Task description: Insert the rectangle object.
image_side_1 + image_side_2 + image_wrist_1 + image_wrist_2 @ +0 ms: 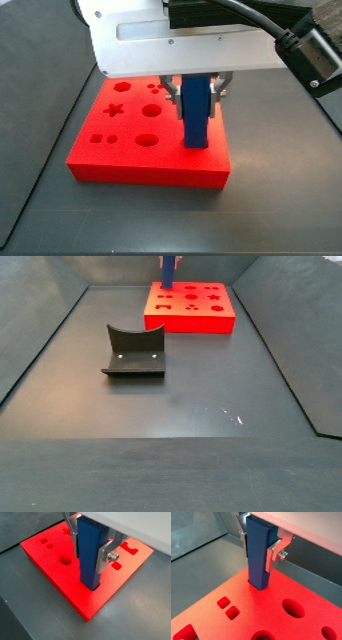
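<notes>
Gripper [93,549] clamped on upright blue bar [89,557], tip seated in red block [60,579] near table's far edge. Best kept vertical, pressed straight down.

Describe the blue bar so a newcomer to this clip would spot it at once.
Find the flat red block on the dark floor, close to the black holder. Standing upright at one edge of it, its lower end in a hole, is the blue bar, with the tool closed on its upper part. It is the only tall, blue thing there.
</notes>
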Controlling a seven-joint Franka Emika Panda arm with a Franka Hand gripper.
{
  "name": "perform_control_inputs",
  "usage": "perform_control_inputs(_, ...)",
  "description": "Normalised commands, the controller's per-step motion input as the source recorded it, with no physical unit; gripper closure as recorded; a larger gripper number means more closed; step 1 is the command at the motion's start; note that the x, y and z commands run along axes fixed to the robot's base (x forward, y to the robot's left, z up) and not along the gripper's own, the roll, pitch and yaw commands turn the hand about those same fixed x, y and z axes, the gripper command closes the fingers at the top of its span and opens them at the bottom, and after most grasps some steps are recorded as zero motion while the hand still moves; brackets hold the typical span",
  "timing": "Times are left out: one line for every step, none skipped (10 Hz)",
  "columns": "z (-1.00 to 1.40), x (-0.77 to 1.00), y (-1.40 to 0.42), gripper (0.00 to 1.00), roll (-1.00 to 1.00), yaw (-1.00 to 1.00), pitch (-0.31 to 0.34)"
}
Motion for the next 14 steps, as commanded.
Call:
perform_control_inputs(-0.86, 0.00, -0.15, 1.00, 0.26, 0.11, 0.000)
perform_control_inputs(-1.00, 0.04, -0.18, 1.00, 0.19, 0.00, 0.000)
perform_control_inputs(-1.00, 0.00, -0.24, 1.00, 0.16, 0.06, 0.000)
perform_control_inputs(-0.48, 0.08, 0.00, 1.00, 0.08, 0.23, 0.034)
perform_control_inputs(0.00, 0.31, 0.00, 1.00, 0.17, 0.17, 0.267)
perform_control_inputs(0.13, 0.32, 0.13, 1.00, 0.28, 0.05, 0.500)
perform_control_inputs(0.13, 0.32, 0.15, 1.00, 0.30, 0.03, 0.500)
perform_control_inputs(0.12, 0.32, 0.08, 1.00, 0.24, 0.00, 0.500)
perform_control_inputs(-0.05, 0.00, 0.00, 1.00, 0.00, 0.00, 0.000)
perform_control_inputs(-1.00, 0.00, -0.06, 1.00, 0.16, 0.00, 0.000)
perform_control_inputs(-1.00, 0.00, -0.20, 1.00, 0.09, 0.00, 0.000)
perform_control_inputs(-1.00, 0.00, -0.33, 1.00, 0.03, 0.00, 0.000)
perform_control_inputs(-1.00, 0.00, -0.29, 1.00, 0.02, 0.03, 0.000)
perform_control_inputs(-0.51, 0.00, 0.00, 1.00, -0.08, 0.09, -0.166)
